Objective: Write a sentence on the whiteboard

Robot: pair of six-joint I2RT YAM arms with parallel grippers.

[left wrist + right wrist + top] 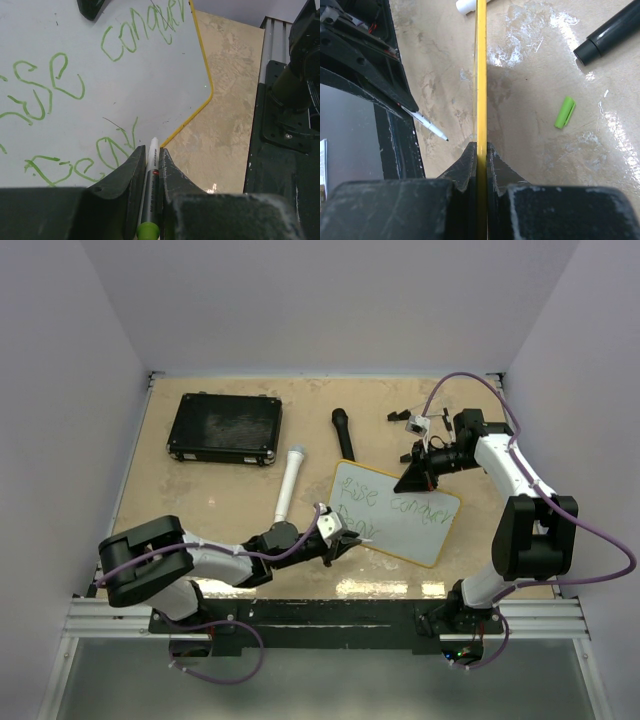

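Note:
The whiteboard (405, 525) lies tilted at the table's centre right, white with a yellow rim. The sentence (385, 505) runs across it in two green lines, close up in the left wrist view (50, 85). My left gripper (340, 537) is shut on a grey marker (150, 185). The marker's white tip is over the board's near corner (100, 115), beside the lower line. In the right wrist view the marker (427, 124) ends a short way off the board's face. My right gripper (415, 478) is shut on the board's far edge, seen edge-on as a yellow rim (481, 75).
A black case (224, 427) lies at the back left. A white tube (289, 483) and a black tube (344, 430) lie between the case and the board. A green marker cap (565, 112) lies on the table near the black tube (615, 30). Small parts (415, 422) lie at the back right.

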